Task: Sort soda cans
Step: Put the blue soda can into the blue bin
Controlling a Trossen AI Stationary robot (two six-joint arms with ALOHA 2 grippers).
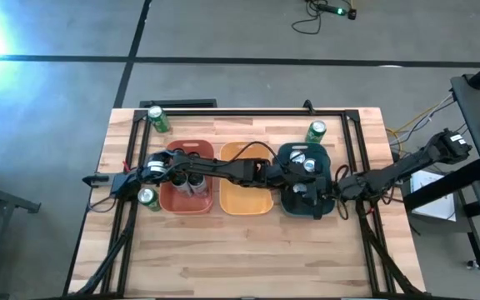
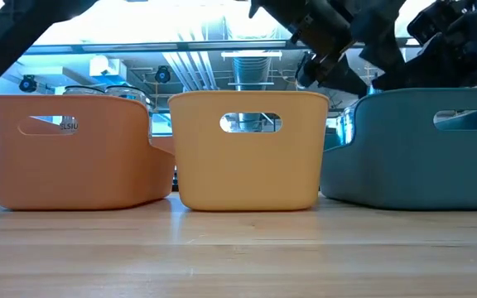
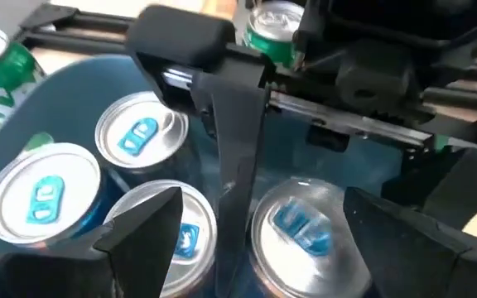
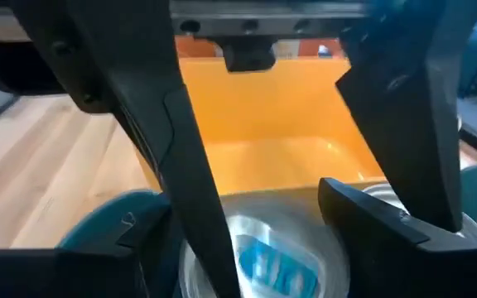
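Observation:
Several silver-blue soda cans stand upright in the teal bin. My left gripper reaches across the red bin and the orange bin into the teal one. It is open over one silver-blue can. My right gripper comes from the right, also open, over that same can. One of its fingers stands beside the can. Dark cans sit in the red bin. Green cans stand on the table. My left gripper stands with a finger over the can's rim; whether it touches the can cannot be told. My right gripper's finger is close against the can's side, pointing down; its other finger is on the can's other side, and touch cannot be told.
The three bins stand side by side in the table's middle, with the orange one holding nothing I can see. A black frame rail runs along the far edge and the sides. Bare wood lies along the near edge.

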